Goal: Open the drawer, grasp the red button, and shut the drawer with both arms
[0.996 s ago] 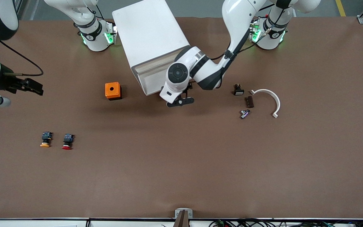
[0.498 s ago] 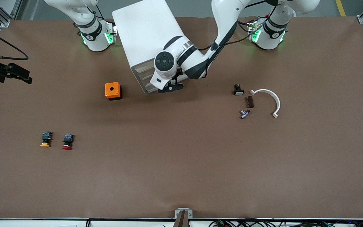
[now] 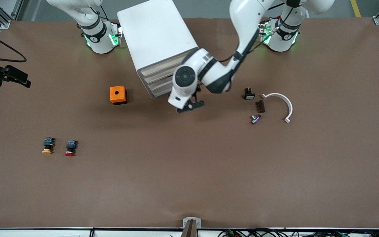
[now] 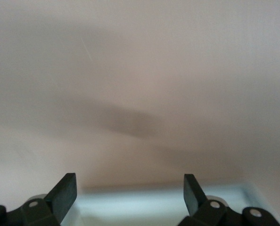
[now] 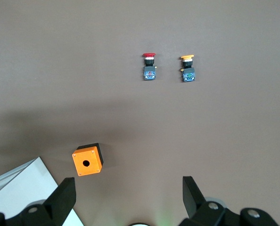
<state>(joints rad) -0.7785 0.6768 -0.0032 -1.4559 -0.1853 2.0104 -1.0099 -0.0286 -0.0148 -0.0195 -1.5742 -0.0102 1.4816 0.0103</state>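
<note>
Directly in front of the cabinet (image 3: 158, 39), the left end effector (image 3: 190, 105) faces the stacked drawer fronts with its fingers (image 4: 64, 194) spread wide and empty, backing away after pushing the open drawer shut. Four drawers show, all apparently shut; the drawer (image 3: 158, 74) wanted is second from the top. High over the right arm's end of the desk (image 3: 209, 171), the right end effector (image 5: 129, 197) waits, likewise wide and empty, looking down on the buttons. Two buttons lie side by side, well apart from the cabinet and nearer the front camera: the red button (image 3: 70, 147), which is the one to grab, and the yellow-capped button (image 3: 47, 145). One orange cube (image 3: 117, 94) sits beside the cabinet. Toward the left arm's end lie four small parts, among them one white curved bracket (image 3: 286, 103).
</note>
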